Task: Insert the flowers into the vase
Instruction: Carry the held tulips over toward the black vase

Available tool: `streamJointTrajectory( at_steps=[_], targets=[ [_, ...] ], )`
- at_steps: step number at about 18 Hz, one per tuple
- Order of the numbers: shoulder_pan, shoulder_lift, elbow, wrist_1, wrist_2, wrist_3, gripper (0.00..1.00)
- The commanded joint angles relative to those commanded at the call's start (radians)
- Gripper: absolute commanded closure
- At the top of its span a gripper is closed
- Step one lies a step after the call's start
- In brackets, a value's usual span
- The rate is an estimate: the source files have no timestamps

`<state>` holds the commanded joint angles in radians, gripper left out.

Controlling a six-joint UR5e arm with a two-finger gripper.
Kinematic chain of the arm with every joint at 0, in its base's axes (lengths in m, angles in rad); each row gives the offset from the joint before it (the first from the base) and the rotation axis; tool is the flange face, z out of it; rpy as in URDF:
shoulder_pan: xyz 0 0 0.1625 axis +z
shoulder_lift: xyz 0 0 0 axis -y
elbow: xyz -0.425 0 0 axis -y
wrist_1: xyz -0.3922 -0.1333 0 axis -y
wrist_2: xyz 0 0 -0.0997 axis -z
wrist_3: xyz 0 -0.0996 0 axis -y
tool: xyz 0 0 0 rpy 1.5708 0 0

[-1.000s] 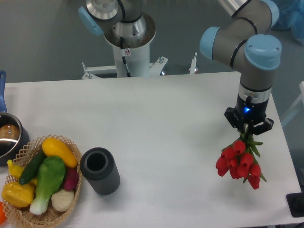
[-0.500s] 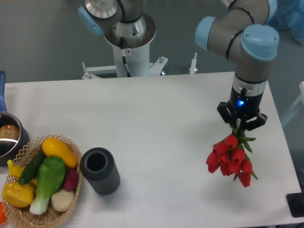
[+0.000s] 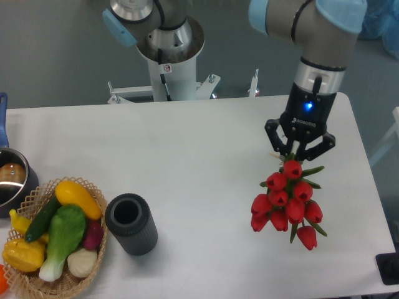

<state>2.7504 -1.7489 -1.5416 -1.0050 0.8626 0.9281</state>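
My gripper (image 3: pixel 297 151) is shut on the stems of the flowers (image 3: pixel 285 203), a bunch of red tulip buds with green leaves. The buds hang below the fingers, lifted above the right part of the white table. The stems are mostly hidden inside the jaws. The vase (image 3: pixel 130 223), a short dark grey ribbed cylinder with its round mouth up, stands at the front left of the table, far to the left of the gripper and next to the basket.
A wicker basket (image 3: pixel 95 243) of vegetables stands at the front left corner, touching the vase. A metal pot (image 3: pixel 12 180) with a blue handle sits at the left edge. A second robot base (image 3: pixel 169 50) stands behind the table. A black object (image 3: pixel 389 269) is at the front right.
The arm has lifted and carried the flowers to the left and slightly away from the table's right edge. The gripper stays shut on them. The vase has not moved.
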Motion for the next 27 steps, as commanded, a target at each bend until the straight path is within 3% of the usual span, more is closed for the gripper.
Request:
streamJointTrajectory(
  at_steps=[4, 8, 14, 18, 22, 27],
  targets=[
    [-0.024, 0.022, -0.012, 0.057, -0.259, -0.066, 1.00],
    [-0.075, 0.042, -0.109, 0.147, -0.426, -0.064, 1.00],
    [-0.072, 0.057, -0.149, 0.155, -0.735, -0.048, 1.00],
    [-0.071, 0.055, -0.158, 0.155, -0.835, -0.031, 1.00],
    [-0.075, 0.020, -0.201, 0.154, -0.959, 0.082, 1.00],
    [-0.080, -0.047, -0.203, 0.152, -0.987, 0.164, 1.00]
  ],
)
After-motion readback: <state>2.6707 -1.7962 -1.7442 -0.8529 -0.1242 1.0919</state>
